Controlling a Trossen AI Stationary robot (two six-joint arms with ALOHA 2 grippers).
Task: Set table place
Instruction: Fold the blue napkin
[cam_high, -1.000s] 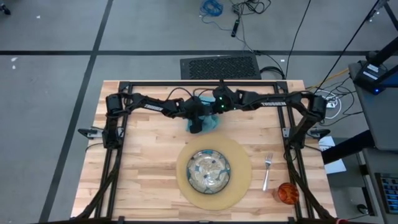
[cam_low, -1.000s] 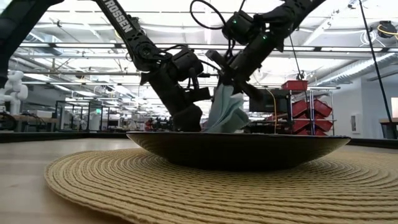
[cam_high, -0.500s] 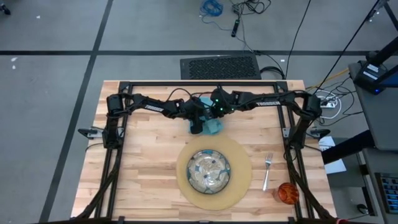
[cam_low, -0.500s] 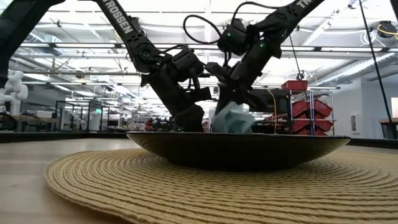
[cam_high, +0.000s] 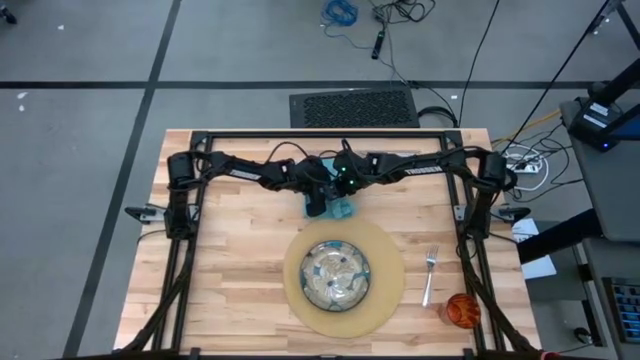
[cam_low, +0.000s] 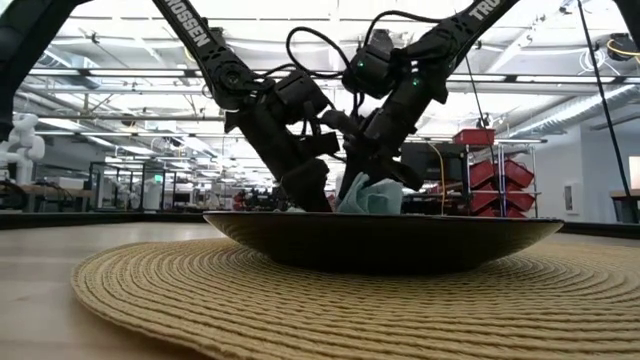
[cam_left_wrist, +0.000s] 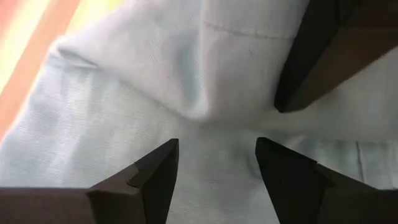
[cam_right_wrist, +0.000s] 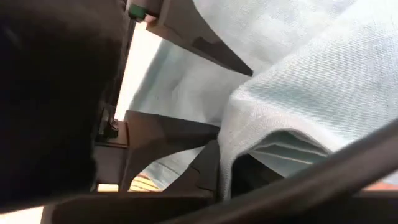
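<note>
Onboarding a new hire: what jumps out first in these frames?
Both arms meet at the table's far middle, over a bunched teal napkin: the right gripper is shut on the napkin, the left gripper open, lifting off just above it. Nearer the front, a blue-patterned plate sits on a round placemat, with a fork and orange cup to its right.

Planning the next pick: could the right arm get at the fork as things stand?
Probably not yet: the right end effector is shut on the napkin at the table's far side. The fork itself lies uncovered beside the placemat.
</note>
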